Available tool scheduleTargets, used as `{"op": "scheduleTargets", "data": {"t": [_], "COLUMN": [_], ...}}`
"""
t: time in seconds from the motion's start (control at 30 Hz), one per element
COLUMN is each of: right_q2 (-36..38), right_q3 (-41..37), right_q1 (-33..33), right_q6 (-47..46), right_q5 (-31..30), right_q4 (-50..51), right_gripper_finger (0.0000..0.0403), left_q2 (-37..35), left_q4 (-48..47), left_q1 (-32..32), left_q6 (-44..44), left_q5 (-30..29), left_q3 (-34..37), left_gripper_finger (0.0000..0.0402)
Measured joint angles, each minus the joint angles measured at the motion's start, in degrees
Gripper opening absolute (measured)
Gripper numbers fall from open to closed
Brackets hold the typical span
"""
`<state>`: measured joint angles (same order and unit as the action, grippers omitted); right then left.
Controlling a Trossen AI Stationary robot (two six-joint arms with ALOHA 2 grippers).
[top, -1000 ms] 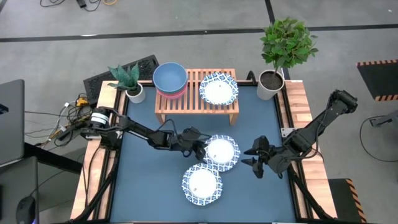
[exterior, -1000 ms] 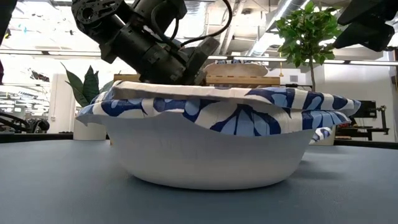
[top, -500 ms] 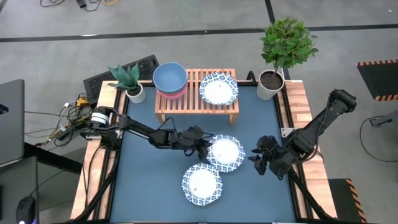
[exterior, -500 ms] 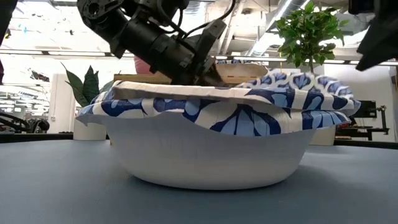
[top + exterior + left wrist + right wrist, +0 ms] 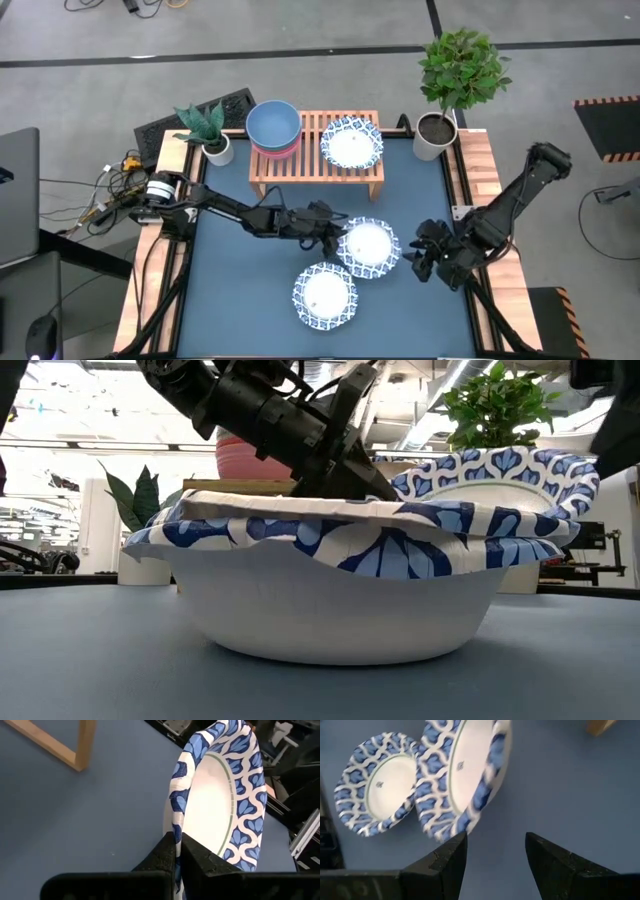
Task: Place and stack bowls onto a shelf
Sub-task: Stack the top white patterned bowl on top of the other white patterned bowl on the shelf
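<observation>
Here, left gripper (image 5: 335, 240) clenched on the rim of a patterned bowl (image 5: 367, 247), bowl tilted beyond its jaws, right gripper (image 5: 418, 262) spread wide just beside it, holding nothing.

Shelf (image 5: 316, 165): low light-wood slatted rack, standing at table's far edge. On its left end teal bowl (image 5: 273, 124) nested upright in pink bowl (image 5: 272, 150). On its right end patterned bowl (image 5: 351, 142), white with blue rim, upright. In front of shelf, held bowl (image 5: 366, 248), same pattern, tilted and lifted, rim pinched by left gripper (image 5: 332, 236). Just nearer than it, fourth patterned bowl, the front bowl (image 5: 324, 295), upright on table, rims overlapping from above
</observation>
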<state>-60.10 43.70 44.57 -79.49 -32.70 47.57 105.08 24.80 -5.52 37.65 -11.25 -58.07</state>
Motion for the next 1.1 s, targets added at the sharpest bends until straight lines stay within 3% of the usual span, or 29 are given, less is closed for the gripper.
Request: {"op": "scheduleTargets", "data": {"t": [0.43, 0.8, 1.1], "right_q2": [0.0, 0.0, -1.9], "right_q3": [0.0, 0.0, 0.0], "right_q1": [11.3, 14.0, 13.9], "right_q6": [-13.0, -15.2, -15.6], "right_q5": [-0.7, -6.0, -6.4], "right_q4": [0.3, 1.2, 1.5], "right_gripper_finger": [0.0226, 0.0226, 0.0226], "left_q2": [-0.8, -3.2, -5.0], "left_q4": [0.9, 7.1, 16.0], "left_q1": [1.3, 1.2, 0.8], "left_q6": [3.8, 10.6, 14.3], "left_q5": [-0.6, 0.0, -2.3], "left_q3": [0.0, 0.0, -0.2], "left_gripper_finger": [0.0002, 0.0002, 0.0002]}}
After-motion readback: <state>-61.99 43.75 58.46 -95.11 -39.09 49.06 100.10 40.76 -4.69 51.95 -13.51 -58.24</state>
